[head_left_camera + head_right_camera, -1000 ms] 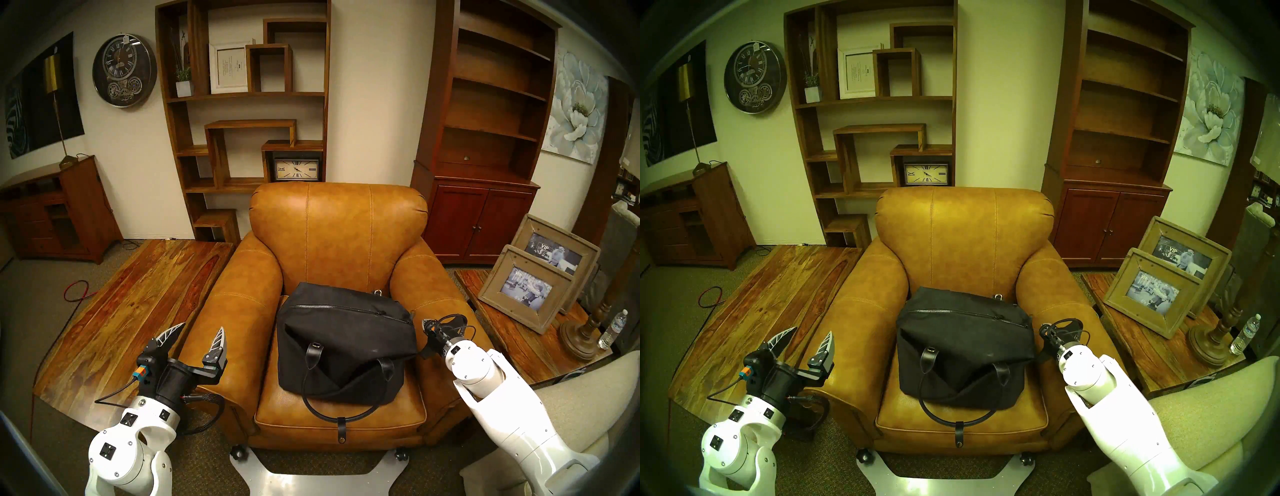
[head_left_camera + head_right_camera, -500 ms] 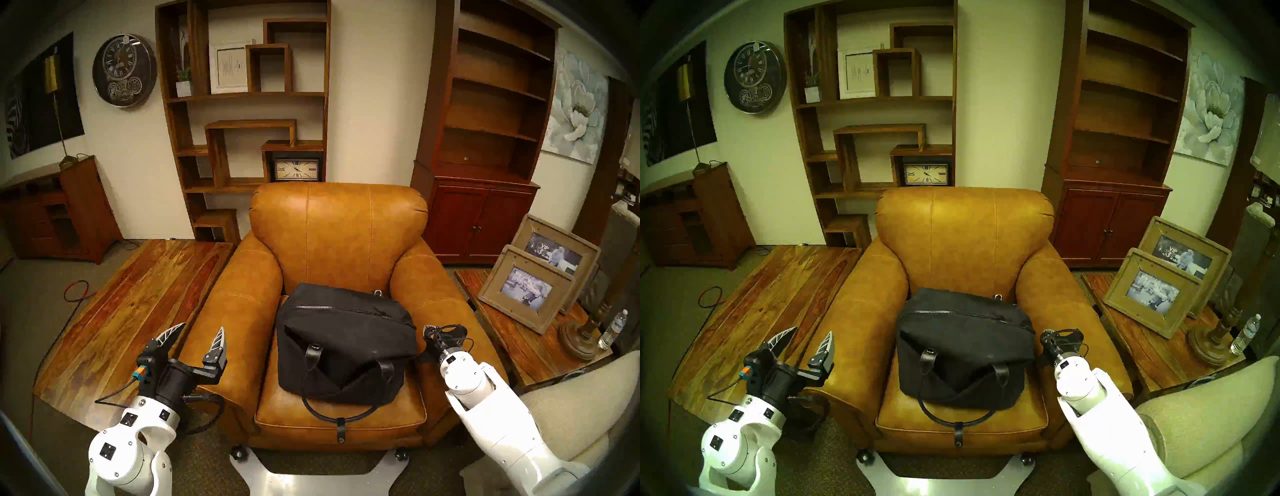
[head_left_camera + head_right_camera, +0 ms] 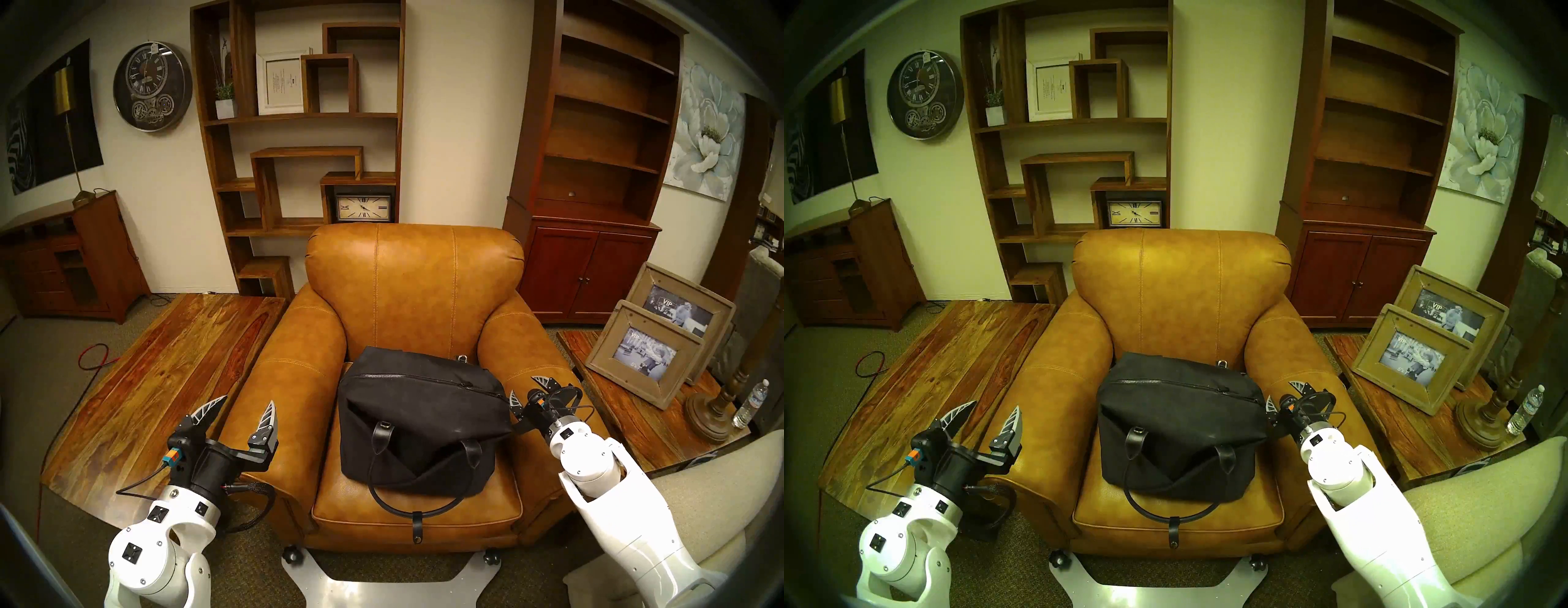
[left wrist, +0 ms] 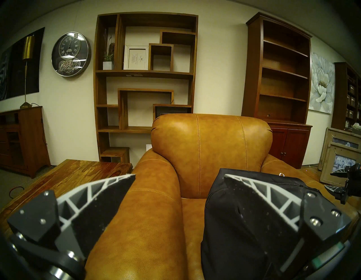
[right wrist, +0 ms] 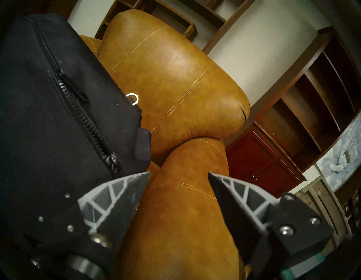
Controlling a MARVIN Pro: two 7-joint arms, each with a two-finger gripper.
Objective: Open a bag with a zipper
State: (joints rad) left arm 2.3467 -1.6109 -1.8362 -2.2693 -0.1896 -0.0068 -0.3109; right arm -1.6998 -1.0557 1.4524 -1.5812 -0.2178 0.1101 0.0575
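Note:
The black bag (image 3: 424, 429) (image 3: 1183, 429) lies on the seat of a tan leather armchair (image 3: 415, 288). Its handles hang toward the seat's front edge. The zipper (image 3: 415, 377) (image 5: 84, 117) runs across the bag's top and looks closed. A pull tab (image 5: 76, 88) lies beside the teeth. My right gripper (image 3: 525, 388) (image 5: 179, 173) is open above the right armrest, just beside the bag's right end, and holds nothing. My left gripper (image 3: 247, 403) (image 4: 179, 175) is open and empty over the left armrest, apart from the bag (image 4: 214, 244).
A wooden table (image 3: 169, 361) stands left of the chair. On its right is a side table with picture frames (image 3: 645, 352), a lamp base and a water bottle (image 3: 751, 403). A cream cushion (image 3: 700, 488) lies beside my right arm. Shelves line the wall behind.
My right gripper was shut and has opened, and it has risen slightly beside the bag's right end. The left arm and the bag have not moved.

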